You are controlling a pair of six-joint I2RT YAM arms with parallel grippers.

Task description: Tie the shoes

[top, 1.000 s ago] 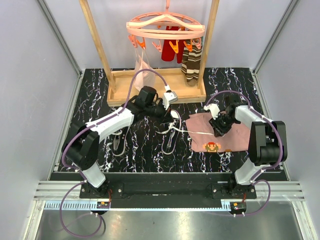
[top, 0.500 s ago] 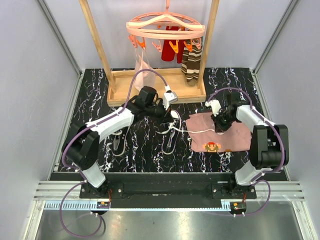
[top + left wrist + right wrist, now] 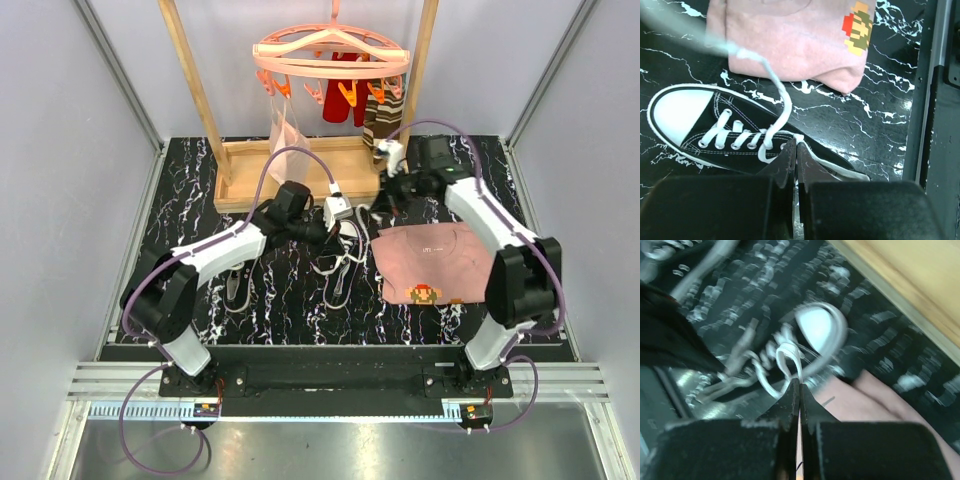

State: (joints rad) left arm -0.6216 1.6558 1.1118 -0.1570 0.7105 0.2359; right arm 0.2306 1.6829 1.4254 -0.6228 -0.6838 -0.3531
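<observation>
One black sneaker (image 3: 338,278) with a white toe cap lies mid-table, and the other sneaker (image 3: 236,285) lies to its left, partly under the left arm. My left gripper (image 3: 346,230) is shut on a white lace at the middle sneaker's (image 3: 735,134) top eyelets (image 3: 796,144). Another lace strand (image 3: 774,80) curves slackly up and to the left out of the left wrist view. My right gripper (image 3: 381,204) is shut on a white lace loop (image 3: 790,357), held just above the sneaker's toe (image 3: 820,326) near the wooden rack base.
A pink cloth (image 3: 440,262) with a pixel figure lies right of the shoe. A wooden rack base (image 3: 300,170) stands at the back, with a pink peg hanger (image 3: 330,55) holding striped socks (image 3: 383,128) and a red garment. The enclosure walls stand on both sides.
My right gripper has swung from over the pink cloth to the back left, toward the rack base, taking the lace with it. My left gripper has shifted slightly to the front.
</observation>
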